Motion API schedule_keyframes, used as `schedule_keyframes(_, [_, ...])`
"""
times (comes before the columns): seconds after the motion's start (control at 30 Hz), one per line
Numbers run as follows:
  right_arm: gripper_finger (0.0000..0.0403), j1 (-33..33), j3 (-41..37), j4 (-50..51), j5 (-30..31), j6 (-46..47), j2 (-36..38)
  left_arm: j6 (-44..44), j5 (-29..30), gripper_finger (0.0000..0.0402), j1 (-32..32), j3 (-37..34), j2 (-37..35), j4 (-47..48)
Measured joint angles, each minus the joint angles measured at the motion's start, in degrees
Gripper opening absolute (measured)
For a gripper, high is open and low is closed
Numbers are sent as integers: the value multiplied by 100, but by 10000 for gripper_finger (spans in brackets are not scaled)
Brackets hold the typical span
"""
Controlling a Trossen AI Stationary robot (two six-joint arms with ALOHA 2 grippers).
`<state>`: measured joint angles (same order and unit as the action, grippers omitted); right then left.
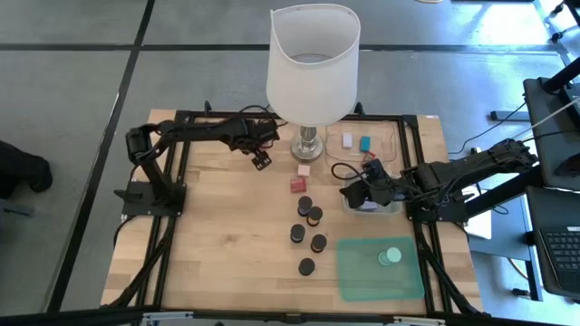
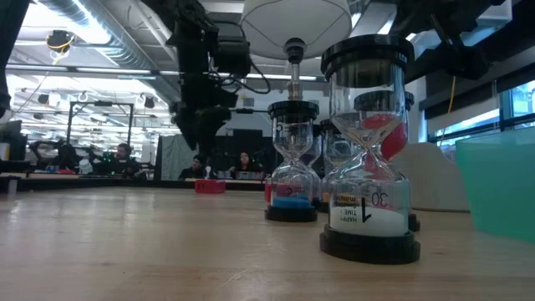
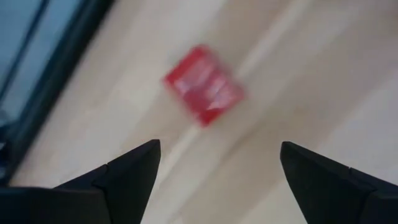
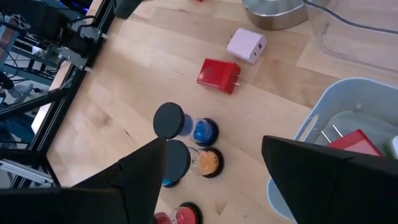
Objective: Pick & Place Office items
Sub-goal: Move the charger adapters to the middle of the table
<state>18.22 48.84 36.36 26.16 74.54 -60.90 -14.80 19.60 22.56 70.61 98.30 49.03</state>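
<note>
High view: left gripper (image 1: pixel 262 161), jaws apart, hovers left of red block (image 1: pixel 297 184); right gripper (image 1: pixel 352 193), jaws apart, over grey tray (image 1: pixel 373 209).

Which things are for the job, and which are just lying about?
Job: timers, red block, pink block, white block, teal block, mint disc, green bin, clear tray, grey tray.
Lying about: lamp.
</note>
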Motion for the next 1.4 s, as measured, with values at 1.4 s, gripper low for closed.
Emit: schedule_keyframes(1.4, [267, -2, 1, 1, 445, 944, 1, -2152, -260, 367, 835, -1112, 0, -2670])
